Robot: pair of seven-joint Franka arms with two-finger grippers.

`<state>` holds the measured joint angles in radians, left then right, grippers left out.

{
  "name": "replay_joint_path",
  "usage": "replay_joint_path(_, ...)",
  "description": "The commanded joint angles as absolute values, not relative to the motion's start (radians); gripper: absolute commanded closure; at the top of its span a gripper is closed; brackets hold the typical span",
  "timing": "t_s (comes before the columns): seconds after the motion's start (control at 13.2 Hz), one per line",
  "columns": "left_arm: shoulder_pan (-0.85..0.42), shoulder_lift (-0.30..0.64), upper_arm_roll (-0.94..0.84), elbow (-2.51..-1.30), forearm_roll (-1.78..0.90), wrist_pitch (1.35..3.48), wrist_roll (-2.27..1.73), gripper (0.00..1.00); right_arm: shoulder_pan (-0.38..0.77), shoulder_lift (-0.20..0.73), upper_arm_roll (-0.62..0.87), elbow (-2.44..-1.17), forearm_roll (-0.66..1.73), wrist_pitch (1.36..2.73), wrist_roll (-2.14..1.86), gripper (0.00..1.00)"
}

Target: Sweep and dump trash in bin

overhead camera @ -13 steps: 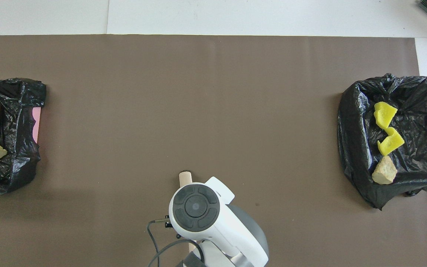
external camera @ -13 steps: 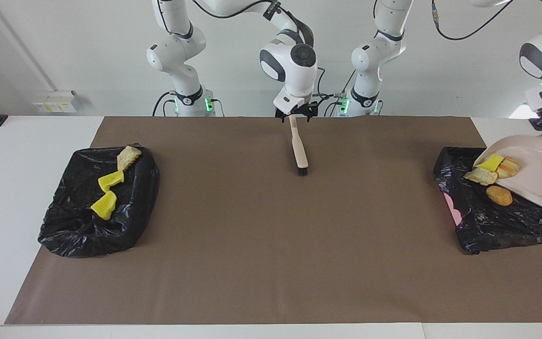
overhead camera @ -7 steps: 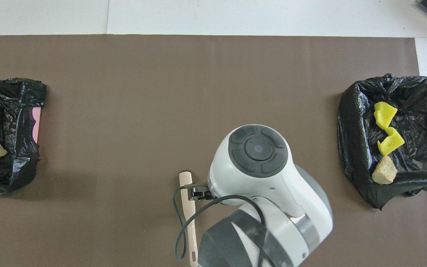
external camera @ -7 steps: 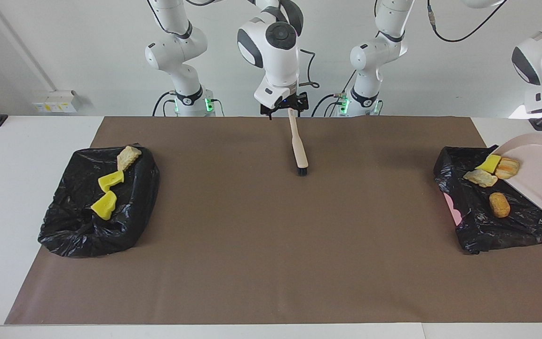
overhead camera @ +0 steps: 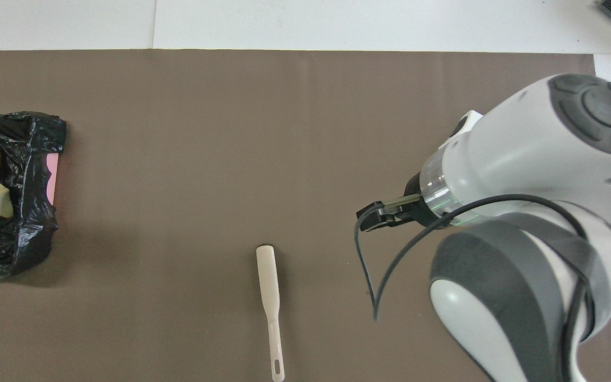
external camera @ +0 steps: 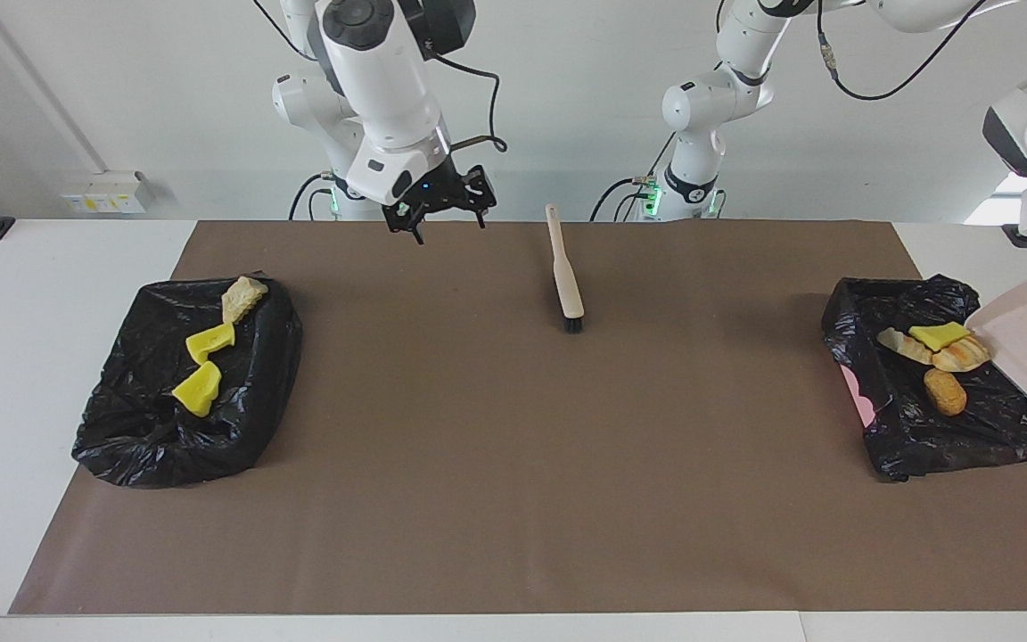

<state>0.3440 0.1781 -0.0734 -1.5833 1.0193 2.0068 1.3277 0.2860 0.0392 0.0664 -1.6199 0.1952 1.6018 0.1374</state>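
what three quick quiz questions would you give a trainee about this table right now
1. True or false: the brush lies on the brown mat, and no gripper holds it.
2. How many trash pieces lie in the black-lined bin at the right arm's end of the table? A: two. B: three. C: five.
3. Fill in: the right gripper, raised over the mat, is ___ (open or shut).

Key: 1 true. 2 B. 3 open.
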Motion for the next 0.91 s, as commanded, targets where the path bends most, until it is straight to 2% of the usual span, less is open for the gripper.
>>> replay_joint_path(0.0, 0.318, 0.213, -0.064, -1.502, 1.045, 2.005, 1.379, 1.0, 0.201, 0.018, 0.069, -1.603, 0.126, 1.578, -0.058, 0.0)
replay_joint_path(0.15, 0.287, 0.212, -0.067, -1.483, 1.016, 1.991, 1.374, 1.0, 0.146, 0.018, 0.048, -1.589, 0.104, 1.569, -0.136, 0.0)
replay_joint_path(0.3, 0.273, 0.192, -0.069, -1.483, 0.794, 1.973, 1.365, 1.0, 0.1, 0.02, 0.022, -1.557, 0.1, 1.549, -0.191, 0.0)
replay_joint_path(0.53, 0.273, 0.161, -0.077, -1.492, 0.585, 1.898, 1.333, 1.0, 0.083, 0.02, 0.014, -1.542, -0.093, 1.549, -0.186, 0.0)
replay_joint_path(0.83, 0.175, 0.134, -0.097, -1.526, 0.424, 1.735, 1.029, 1.0, 0.006, 0.026, -0.029, -1.506, -0.005, 1.485, -0.181, 0.0)
